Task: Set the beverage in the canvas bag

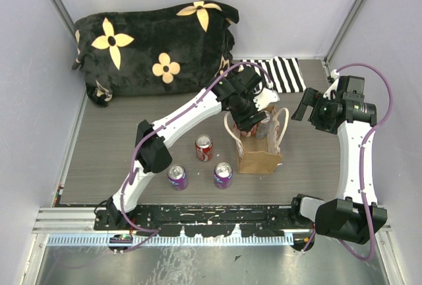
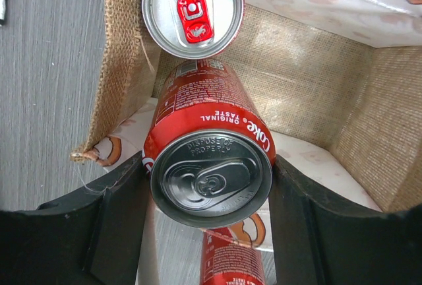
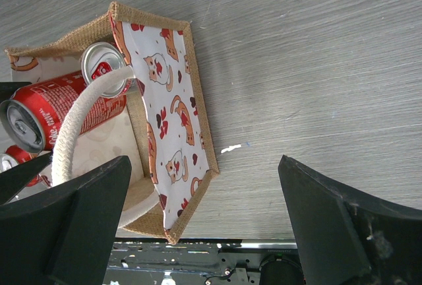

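HOLD: left gripper (image 2: 210, 189) jaws clamped on Coke can (image 2: 204, 110) sidewall, at canvas bag (image 2: 372, 123) mouth | FREE: right gripper (image 3: 208, 225) jaws apart, empty | HANDLING: rigid, smooth, slippery, dent-prone; probably weighty; take mid-body.

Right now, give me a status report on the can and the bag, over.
Left gripper shut on Coke can, at the mouth of the canvas bag, not released. Right gripper open, empty. Second can already inside, close to the drop.

Overhead, wrist close-ups; common canvas bag (image 1: 261, 158)
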Robot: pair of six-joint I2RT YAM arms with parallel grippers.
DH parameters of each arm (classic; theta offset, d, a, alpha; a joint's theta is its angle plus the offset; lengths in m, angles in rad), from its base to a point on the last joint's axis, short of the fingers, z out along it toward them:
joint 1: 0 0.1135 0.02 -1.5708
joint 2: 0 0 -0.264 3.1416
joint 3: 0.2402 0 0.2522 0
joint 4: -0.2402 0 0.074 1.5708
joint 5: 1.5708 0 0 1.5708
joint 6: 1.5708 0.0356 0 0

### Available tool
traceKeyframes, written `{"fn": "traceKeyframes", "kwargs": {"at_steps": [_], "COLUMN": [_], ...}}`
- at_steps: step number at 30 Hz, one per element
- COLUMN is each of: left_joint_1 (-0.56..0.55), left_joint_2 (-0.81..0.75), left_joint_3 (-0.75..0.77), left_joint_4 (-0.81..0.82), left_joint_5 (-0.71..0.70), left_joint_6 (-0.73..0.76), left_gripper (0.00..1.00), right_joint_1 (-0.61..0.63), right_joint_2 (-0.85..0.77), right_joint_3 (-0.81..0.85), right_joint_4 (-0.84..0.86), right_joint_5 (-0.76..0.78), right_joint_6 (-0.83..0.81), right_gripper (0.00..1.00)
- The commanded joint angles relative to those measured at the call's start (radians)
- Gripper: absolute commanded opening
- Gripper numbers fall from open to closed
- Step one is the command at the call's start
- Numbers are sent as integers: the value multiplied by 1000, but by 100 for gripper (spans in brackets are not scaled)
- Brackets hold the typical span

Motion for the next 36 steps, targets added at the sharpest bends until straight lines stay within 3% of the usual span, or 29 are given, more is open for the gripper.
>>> {"fn": "traceKeyframes", "kwargs": {"at_steps": [1,32,33,35,36], "left_joint_1": [0,1,1,1,1], "left_joint_2": [5,124,122,113,107], "left_joint_3": [10,-9,-9,-10,-11], "left_joint_4": [45,78,78,79,81], "left_joint_5": [-30,-54,-54,-56,-56], "left_joint_6": [12,8,5,0,-3], "left_gripper": [0,1,7,30,47], "right_joint_1": [-6,-11,-10,-10,-10], "right_joint_2": [-29,-12,-12,-10,-10], "right_joint_3": [4,0,-1,1,1], "right_joint_4": [28,27,27,27,26], "right_joint_5": [-9,-3,-4,-6,-6], "right_joint_6": [-13,-22,-21,-21,-21], "right_gripper": [100,100,100,100,100]}}
